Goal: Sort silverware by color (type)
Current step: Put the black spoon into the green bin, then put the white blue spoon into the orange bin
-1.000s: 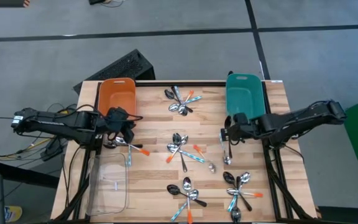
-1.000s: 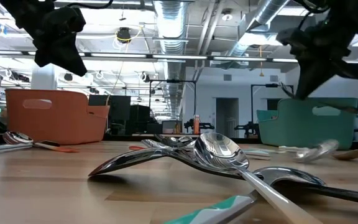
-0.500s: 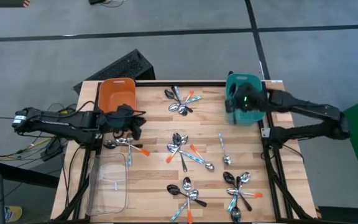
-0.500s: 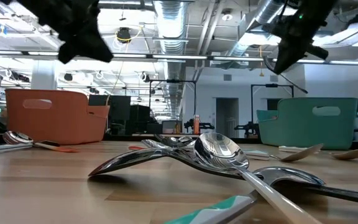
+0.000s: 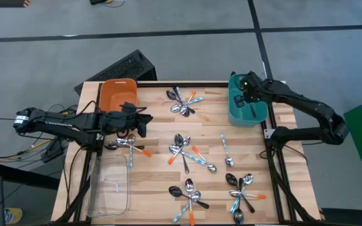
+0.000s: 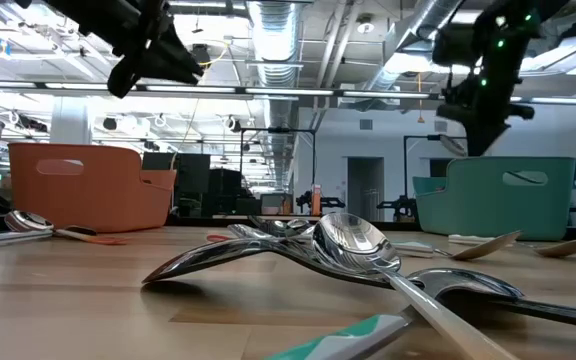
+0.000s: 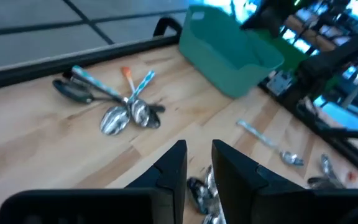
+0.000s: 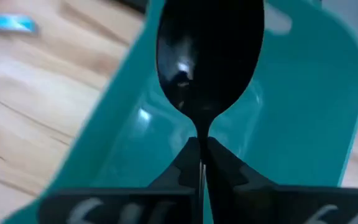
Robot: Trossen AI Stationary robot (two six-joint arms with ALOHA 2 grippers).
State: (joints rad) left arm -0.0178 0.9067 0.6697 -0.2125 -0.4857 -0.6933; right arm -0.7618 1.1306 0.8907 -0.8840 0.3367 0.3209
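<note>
Two bins (image 5: 119,93) (image 5: 247,107) sit at the counter's (image 5: 156,182) back corners, a tray (image 5: 109,185) at its front left. Spoon piles (image 5: 184,102) (image 5: 187,152) (image 5: 242,190) lie between; the right hand (image 5: 250,103) holds a spoon (image 8: 209,59) over the right bin.

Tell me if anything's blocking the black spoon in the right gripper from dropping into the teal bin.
Nothing visible does. The right gripper holds the black spoon by its handle directly over the open teal bin, with no other object between them.

Even overhead light falls on the wooden bench (image 5: 162,125), casting only faint shadows. Ceiling strip lights (image 6: 278,20) blaze in the low view, glinting off a sharp silver spoon (image 6: 353,240) while the room behind softens. The left wrist view is motion-blurred; a black spoon (image 8: 209,53) carries a small white highlight
</note>
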